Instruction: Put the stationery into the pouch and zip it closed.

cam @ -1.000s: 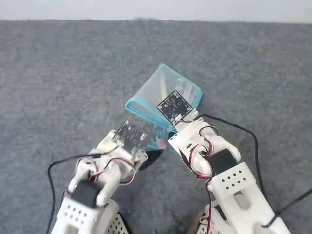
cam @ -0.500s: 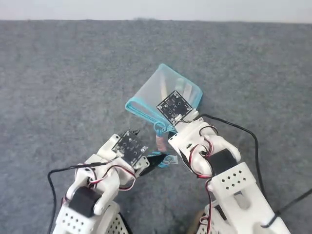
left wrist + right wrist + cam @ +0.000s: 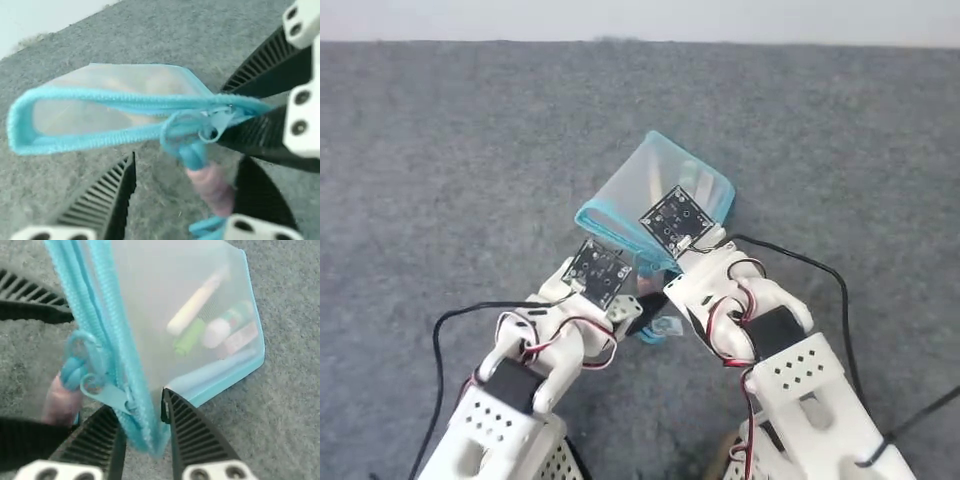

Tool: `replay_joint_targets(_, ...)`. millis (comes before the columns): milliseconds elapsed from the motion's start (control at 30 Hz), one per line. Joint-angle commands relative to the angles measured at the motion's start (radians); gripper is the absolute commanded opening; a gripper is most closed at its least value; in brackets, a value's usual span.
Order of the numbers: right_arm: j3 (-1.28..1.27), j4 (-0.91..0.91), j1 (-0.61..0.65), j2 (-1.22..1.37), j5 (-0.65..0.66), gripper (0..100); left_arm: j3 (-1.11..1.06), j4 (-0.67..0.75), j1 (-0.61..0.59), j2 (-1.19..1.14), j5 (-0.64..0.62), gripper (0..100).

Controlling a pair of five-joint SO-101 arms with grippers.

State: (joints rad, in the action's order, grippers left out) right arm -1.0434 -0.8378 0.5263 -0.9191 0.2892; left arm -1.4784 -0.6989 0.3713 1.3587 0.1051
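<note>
Right wrist view, gripper pinching pouch (unzipped)

Our table is covered in a grey, felt-like carpet, kinda fuzzy up close, and it runs back to a pale strip along the far side. Out in the middle is the pouch, see-through with bright blue trim. Its far end is down by the carpet, but we honestly can't tell if it's touching or just off it. The left cable, thin and black, loops over the carpet near the front edge. The right cable, also black, curves across it on the other side. A little blue tag looks like it's resting on the carpet just in front of the pouch.
</note>
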Motion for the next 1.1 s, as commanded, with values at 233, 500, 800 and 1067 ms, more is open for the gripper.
replay_joint_targets(233,0.018,0.008,0.012,-0.007,-0.012,0.6,0.025,0.063,-0.035,-0.028,0.049,1)
replay_joint_targets(500,0.018,0.008,0.012,-0.007,-0.011,0.6,0.061,0.066,-0.293,-0.028,0.06,1)
replay_joint_targets(800,0.018,0.013,0.013,-0.007,-0.011,0.6,0.059,0.061,-0.287,-0.029,0.08,1)
replay_joint_targets(1067,0.02,0.016,-0.068,-0.007,0.029,0.6,0.061,0.107,-0.416,-0.029,0.066,1)
